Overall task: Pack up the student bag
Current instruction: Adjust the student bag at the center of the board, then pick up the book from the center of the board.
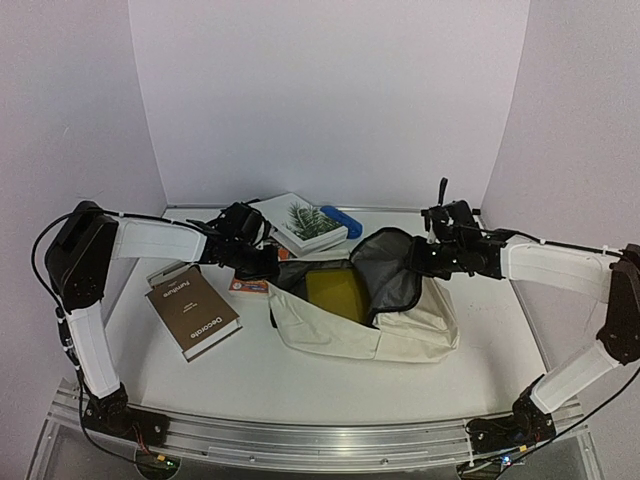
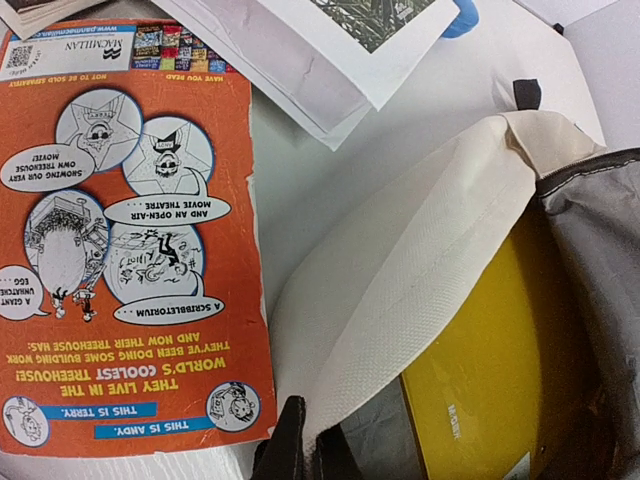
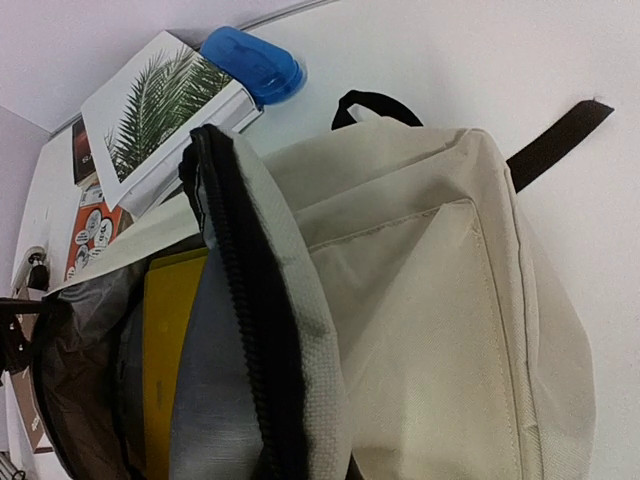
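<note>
The student bag [image 1: 340, 335] is a cream backpack lying on its side mid-table, its mouth open toward the back and its dark grey lining [image 1: 390, 270] showing. A yellow book [image 1: 335, 292] sits inside it. My left gripper [image 1: 262, 265] is at the bag's left end. In the left wrist view its black fingertips [image 2: 290, 445] are shut on the cream rim [image 2: 400, 290] of the opening, beside the yellow book [image 2: 490, 370]. My right gripper [image 1: 425, 258] holds the raised flap. The right wrist view shows the zipper edge [image 3: 250, 300] running down to the hidden jaws.
A brown book [image 1: 192, 312] lies left of the bag. An orange comic-style book [image 2: 130, 230] lies flat beside the left gripper. Behind the bag are a white book with a palm picture [image 1: 305, 222] and a blue case [image 1: 341, 220]. A black strap [image 3: 555, 140] trails from the bag.
</note>
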Available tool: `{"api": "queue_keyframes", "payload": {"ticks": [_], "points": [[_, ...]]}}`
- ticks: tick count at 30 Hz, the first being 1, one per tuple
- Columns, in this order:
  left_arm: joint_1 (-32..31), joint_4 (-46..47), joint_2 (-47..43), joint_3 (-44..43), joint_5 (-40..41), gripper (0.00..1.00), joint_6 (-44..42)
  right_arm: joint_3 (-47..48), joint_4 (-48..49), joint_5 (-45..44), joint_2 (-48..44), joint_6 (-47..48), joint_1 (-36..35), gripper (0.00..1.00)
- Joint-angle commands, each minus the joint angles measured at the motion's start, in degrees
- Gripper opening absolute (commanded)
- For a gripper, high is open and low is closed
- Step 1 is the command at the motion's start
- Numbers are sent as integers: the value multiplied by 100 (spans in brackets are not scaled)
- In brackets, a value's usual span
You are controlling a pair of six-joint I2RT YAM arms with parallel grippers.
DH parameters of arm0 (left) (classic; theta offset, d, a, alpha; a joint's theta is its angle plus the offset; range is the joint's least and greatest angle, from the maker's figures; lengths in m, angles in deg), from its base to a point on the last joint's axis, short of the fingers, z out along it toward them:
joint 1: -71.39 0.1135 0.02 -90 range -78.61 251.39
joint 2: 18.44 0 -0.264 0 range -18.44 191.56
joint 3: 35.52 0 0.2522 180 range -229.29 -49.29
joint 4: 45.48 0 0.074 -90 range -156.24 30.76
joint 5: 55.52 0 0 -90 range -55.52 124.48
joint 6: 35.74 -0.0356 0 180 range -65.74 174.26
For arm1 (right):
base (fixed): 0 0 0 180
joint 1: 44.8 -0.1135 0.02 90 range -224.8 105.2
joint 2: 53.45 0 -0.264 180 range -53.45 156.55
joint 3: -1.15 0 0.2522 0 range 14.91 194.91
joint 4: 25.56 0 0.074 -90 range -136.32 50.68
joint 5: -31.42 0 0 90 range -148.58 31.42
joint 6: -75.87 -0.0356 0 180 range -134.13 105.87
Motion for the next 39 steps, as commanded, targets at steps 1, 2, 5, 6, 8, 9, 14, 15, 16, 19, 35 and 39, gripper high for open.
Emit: {"api": "queue_keyframes", "payload": {"ticks": [1, 2, 5, 6, 8, 9, 14, 15, 16, 19, 35, 39], "points": [[51, 232, -359, 104, -78, 0, 380, -144, 169, 111, 45, -229, 25, 7], [52, 251, -378, 124, -85, 0, 399, -214, 142, 65, 19, -267, 35, 10], [52, 325, -443, 181, -176, 2, 417, -384, 41, -104, -101, -375, 71, 25], [52, 342, -464, 195, -232, 4, 421, -426, 6, -151, -136, -402, 81, 30], [52, 378, -505, 210, -335, 11, 426, -501, -69, -253, -216, -451, 92, 48], [52, 389, -536, 212, -377, 14, 426, -525, -111, -327, -264, -466, 98, 57], [59, 391, -819, 270, -462, 37, 458, -595, -287, -496, -521, -442, 202, 72], [69, 388, -875, 281, -482, 43, 466, -606, -305, -469, -553, -427, 252, 74], [91, 386, -945, 296, -525, 50, 489, -615, -318, -434, -590, -399, 311, 76], [177, 393, -1181, 370, -698, 63, 554, -638, -360, -261, -672, -273, 556, 80], [1930, -508, -2873, 1602, -862, 97, 818, 532, -387, 1219, -1847, 613, 508, 98], [2782, -539, -3452, 2136, -988, 100, 1022, 913, -264, 987, -1614, 592, -191, 96]]}}
